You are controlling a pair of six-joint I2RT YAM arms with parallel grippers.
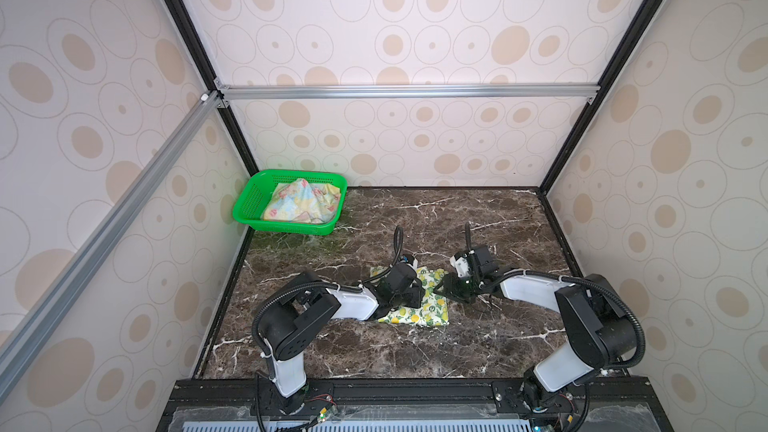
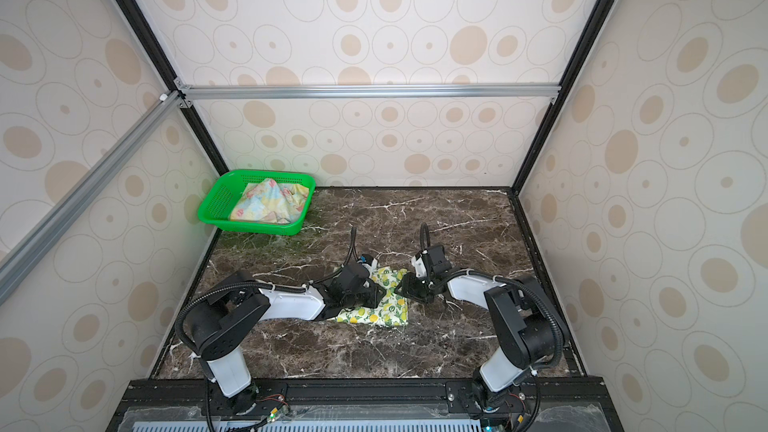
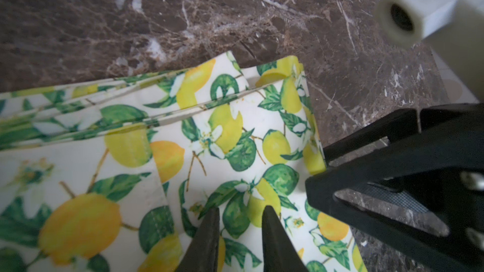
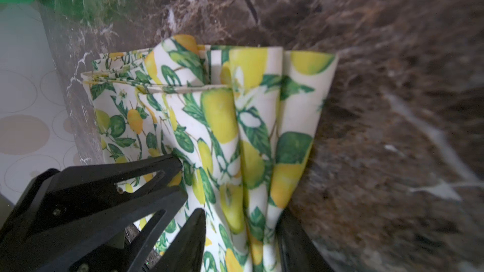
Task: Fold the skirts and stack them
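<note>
Left claw (image 3: 241, 209) slightly spread over lemon skirt (image 1: 432, 309), right claw (image 4: 241, 213) closing on its edge

Findings in a top view. The lemon-print skirt (image 1: 430, 311) lies folded on the marble table (image 1: 374, 351), directly beneath the left gripper (image 1: 417, 293), which hides part of the cloth. The right gripper (image 1: 442, 289) is at the skirt's edge on its own side. The two grippers are just beside each other, tips pointing inward. Jaw positions cannot be made out here. A green basket (image 1: 245, 205) stands well apart, beyond and to the left of the left gripper, in the far corner. A pastel floral skirt (image 1: 299, 201) lies crumpled inside it.
</note>
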